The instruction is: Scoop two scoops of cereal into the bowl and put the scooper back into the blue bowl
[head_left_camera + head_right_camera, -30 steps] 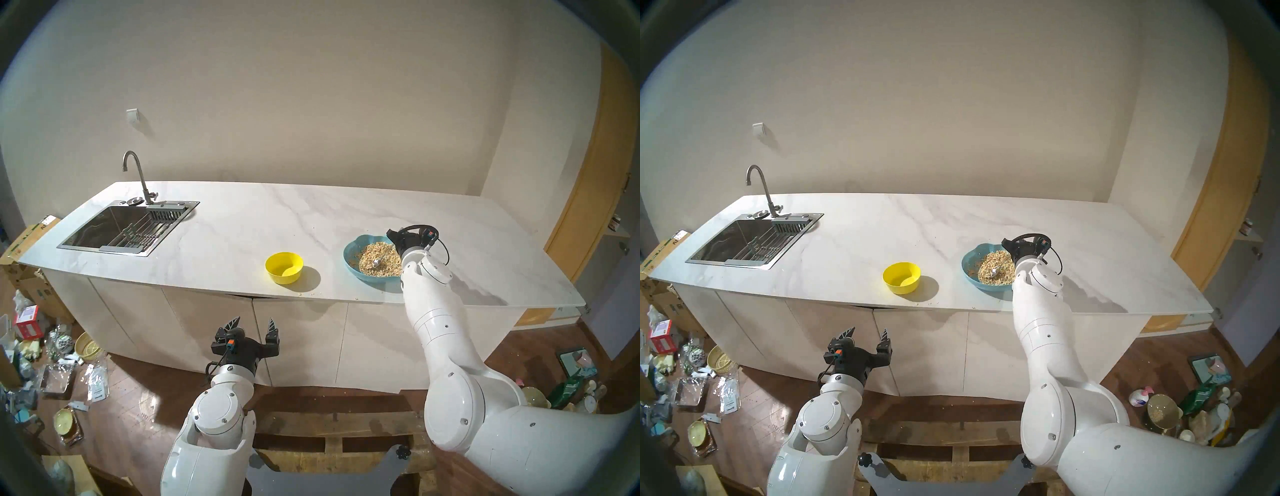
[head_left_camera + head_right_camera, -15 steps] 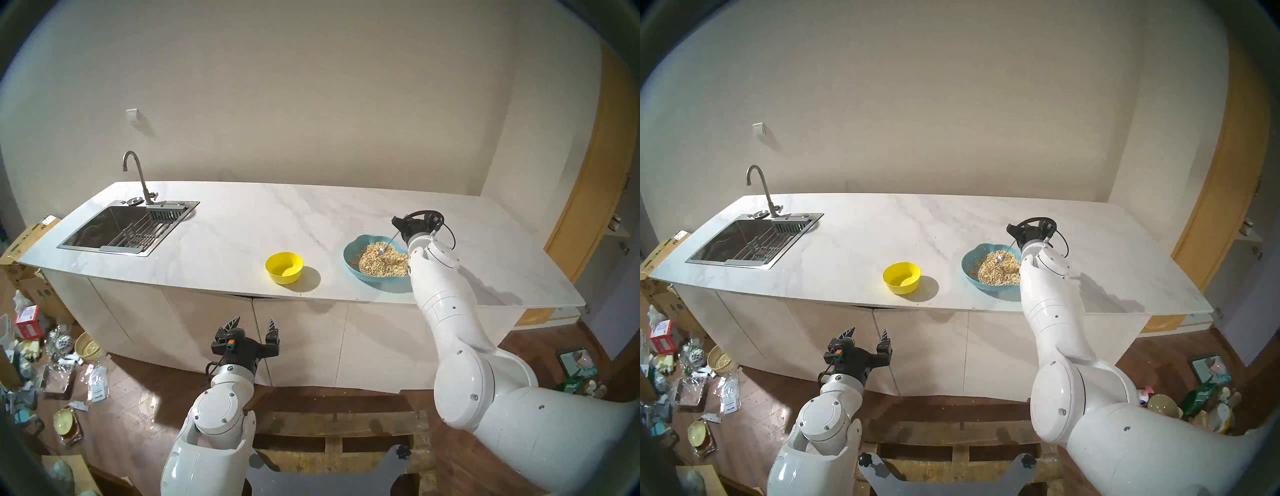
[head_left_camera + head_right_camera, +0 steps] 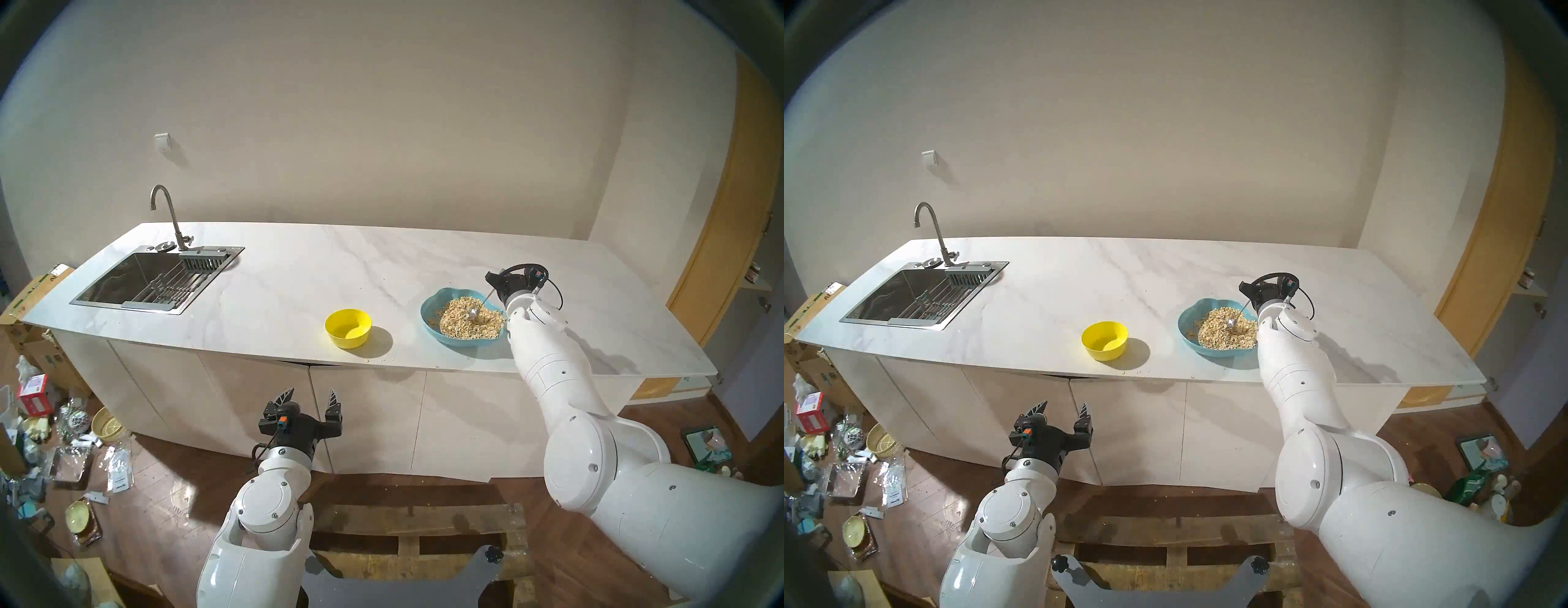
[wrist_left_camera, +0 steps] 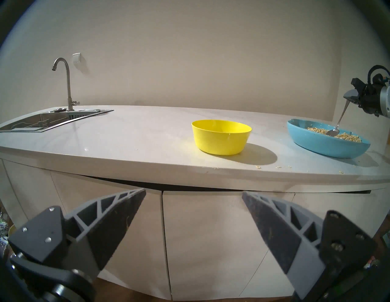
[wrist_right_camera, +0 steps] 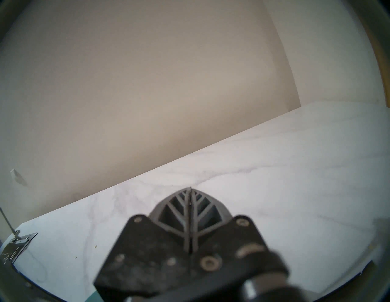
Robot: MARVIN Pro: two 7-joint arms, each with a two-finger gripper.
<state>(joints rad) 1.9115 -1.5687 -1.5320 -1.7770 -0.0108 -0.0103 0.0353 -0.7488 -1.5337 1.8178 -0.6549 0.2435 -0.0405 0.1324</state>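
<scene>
While clamped on the scooper [image 4: 341,120], right end effector [image 4: 349,97] above blue bowl [image 4: 312,141]; left one [image 4: 193,195] open, empty.

Two bowls [image 3: 348,327], one spoon [image 3: 480,304]

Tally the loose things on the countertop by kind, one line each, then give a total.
Bowls: 2, the yellow bowl and the blue bowl
Spoons: 1, the spoon
Heaps of cereal: 1, the cereal
Total: 4

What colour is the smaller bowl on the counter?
The smaller bowl is plain bright yellow; it shows best in the left wrist view.
</scene>
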